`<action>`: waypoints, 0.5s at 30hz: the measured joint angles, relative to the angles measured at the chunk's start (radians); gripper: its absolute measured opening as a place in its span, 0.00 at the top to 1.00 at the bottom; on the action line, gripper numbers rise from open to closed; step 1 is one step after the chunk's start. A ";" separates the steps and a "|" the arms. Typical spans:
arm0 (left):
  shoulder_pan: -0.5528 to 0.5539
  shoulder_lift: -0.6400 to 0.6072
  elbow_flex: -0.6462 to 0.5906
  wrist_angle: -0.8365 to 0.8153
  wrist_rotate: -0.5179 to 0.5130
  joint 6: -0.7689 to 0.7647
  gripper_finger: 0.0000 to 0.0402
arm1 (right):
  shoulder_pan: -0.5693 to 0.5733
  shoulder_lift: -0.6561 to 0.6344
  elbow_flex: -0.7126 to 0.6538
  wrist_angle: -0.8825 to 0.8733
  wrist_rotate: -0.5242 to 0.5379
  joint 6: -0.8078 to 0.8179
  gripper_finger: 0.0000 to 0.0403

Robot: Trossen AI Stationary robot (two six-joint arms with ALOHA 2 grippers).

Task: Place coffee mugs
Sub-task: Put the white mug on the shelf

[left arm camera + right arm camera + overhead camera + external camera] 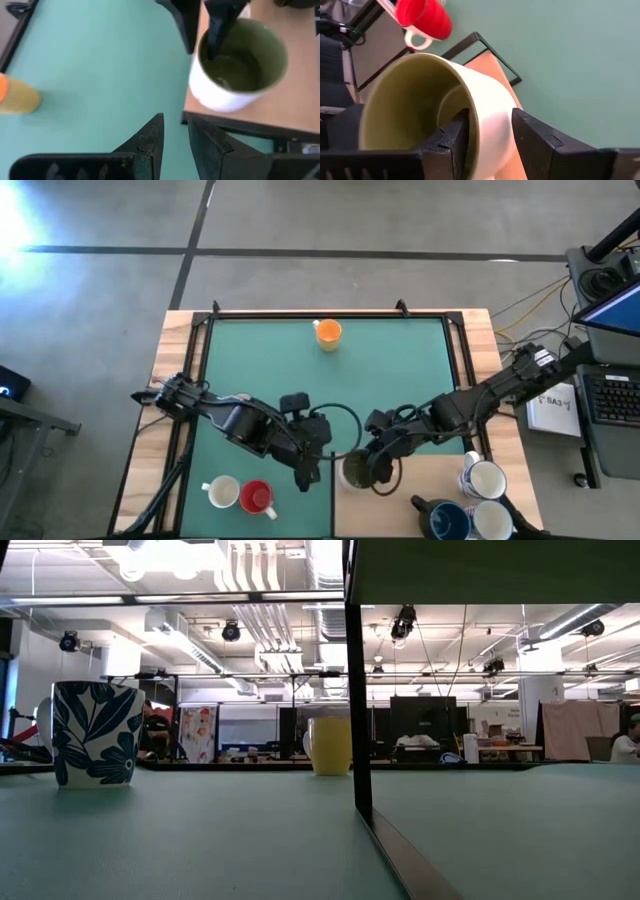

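A white mug with an olive-green inside [355, 470] stands mouth up on the wooden board, close to the green mat's edge. My right gripper [490, 122] is open astride its wall. My left gripper [176, 120] hovers over the mat just left of that mug [235, 65], its fingers a narrow gap apart with nothing between them. An orange mug [327, 332] stands on the mat at the far edge. A white mug [222, 492] and a red mug [257, 497] sit at the near left. The low view shows neither gripper. My right gripper has the mug's wall at the rim [495, 107] between its fingers, one finger [455, 137] inside the mug and the other [535, 135] outside. The fingers slant down from the table's right side. The mug's base looks set on the wooden board [280, 112].
Near the right front corner stand two white mugs [486, 480] [493, 520] and a dark blue one [447, 521]. A dark frame bar [333, 490] divides the mat from the wooden board. The mat's middle [330, 380] is bare. The low view shows a blue-leaf mug [95, 733].
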 joint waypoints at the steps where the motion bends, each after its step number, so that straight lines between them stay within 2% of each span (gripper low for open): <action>1: 0.000 -0.005 0.000 -0.013 -0.006 0.000 0.82 | 0.000 0.005 0.000 -0.004 -0.001 0.006 0.66; 8: -0.006 -0.025 -0.001 -0.072 -0.027 0.005 0.82 | 0.000 0.001 0.002 -0.026 -0.022 0.054 0.72; 15: -0.006 -0.027 -0.002 -0.095 -0.033 0.004 0.82 | 0.002 0.000 0.093 -0.215 -0.100 0.041 0.77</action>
